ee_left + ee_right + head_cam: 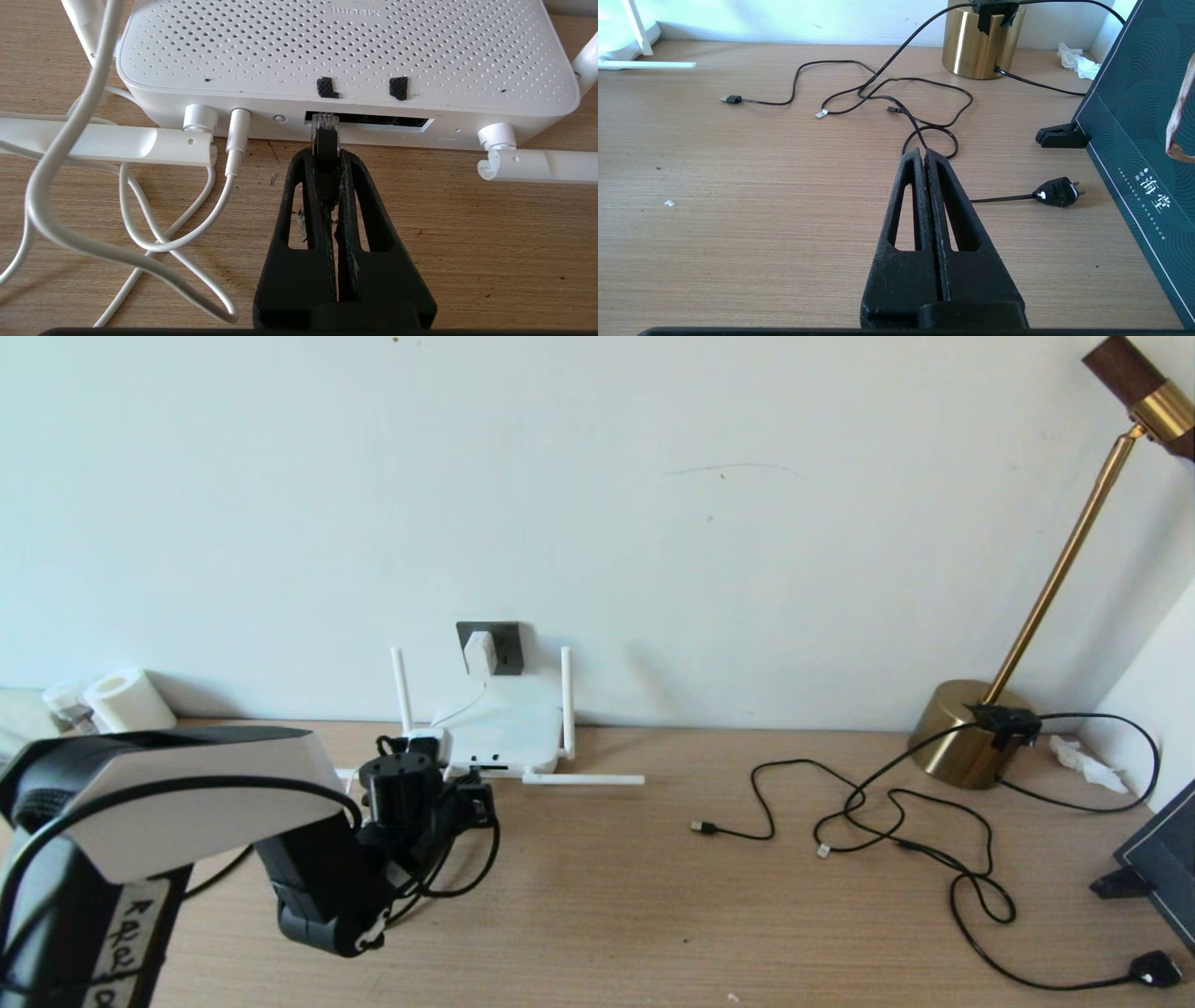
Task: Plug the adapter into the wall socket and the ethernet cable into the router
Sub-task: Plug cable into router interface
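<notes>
The left hand (327, 154) sits low over the worktop (653, 896) right in front of the router (345, 51), its fingers (299, 186) clamped on the black plug end of the ethernet cable (325, 144). The clear tip of that plug is at the mouth of the dark port slot on the router's front edge, at the slot's left end in the wrist view; how far it has gone in cannot be told. In the head view the router (504, 733) lies flat against the wall, two antennas upright and one lying on the worktop. The adapter (480, 653) is seated in the wall socket (504, 644) just above the router, and its thin white cord (140, 233) loops over the worktop and runs into a round jack beside the port slot. The right hand (924, 156) hangs over bare worktop well to the right, fingers pressed together and holding nothing, near the brass lamp (971, 733) and its tangle of thin black cables (896, 812).
</notes>
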